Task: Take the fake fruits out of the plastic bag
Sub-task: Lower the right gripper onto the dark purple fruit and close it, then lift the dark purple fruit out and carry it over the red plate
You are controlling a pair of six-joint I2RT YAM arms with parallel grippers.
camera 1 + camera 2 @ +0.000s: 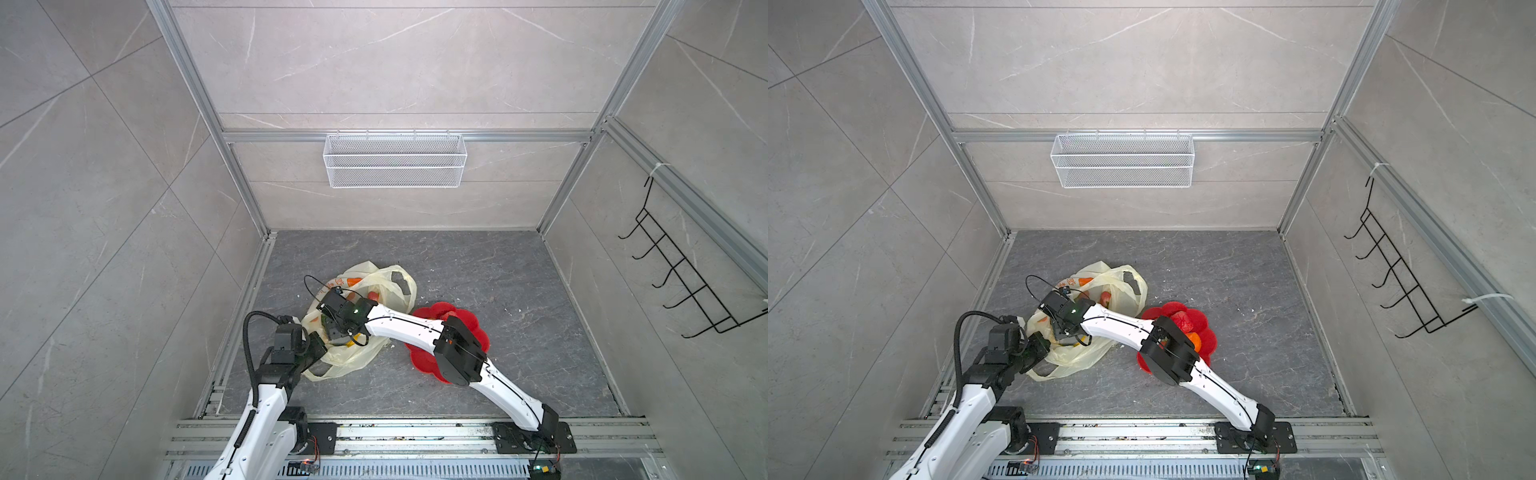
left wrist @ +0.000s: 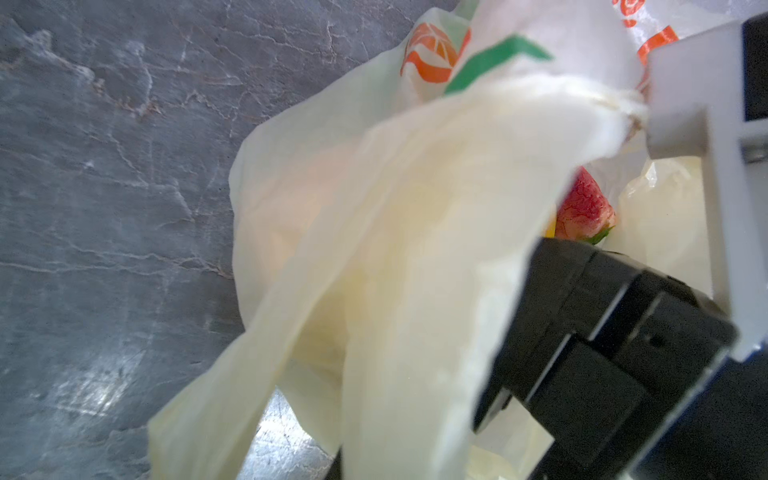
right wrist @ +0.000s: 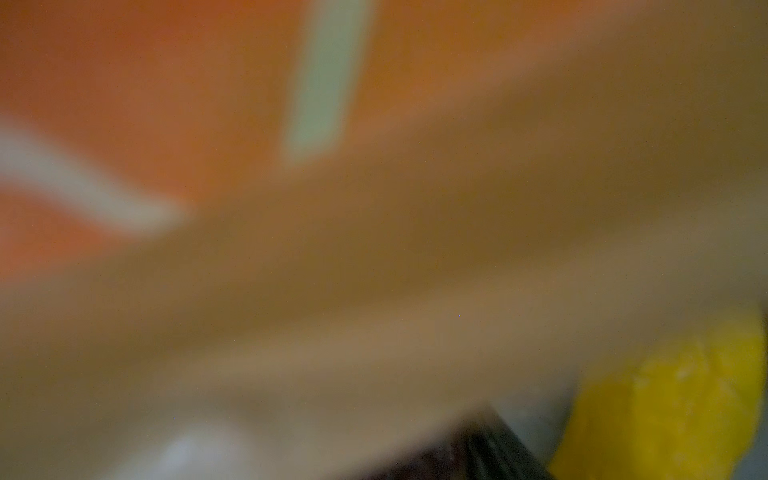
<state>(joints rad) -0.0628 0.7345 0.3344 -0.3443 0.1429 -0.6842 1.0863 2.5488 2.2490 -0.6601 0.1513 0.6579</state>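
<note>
R claw (image 1: pixel 335 332) — inside plastic bag (image 1: pixel 355 355)

Pale grey marble-look tile walls (image 1: pixel 395 62) are edged by an aluminium frame (image 1: pixel 270 136). A white wire mesh basket (image 1: pixel 395 160) hangs on the back rail, and a black wire hook rack (image 1: pixel 681 270) on the side wall. The dark grey stone-look floor (image 1: pixel 478 270) bears pale specks, perhaps crumbs.
</note>
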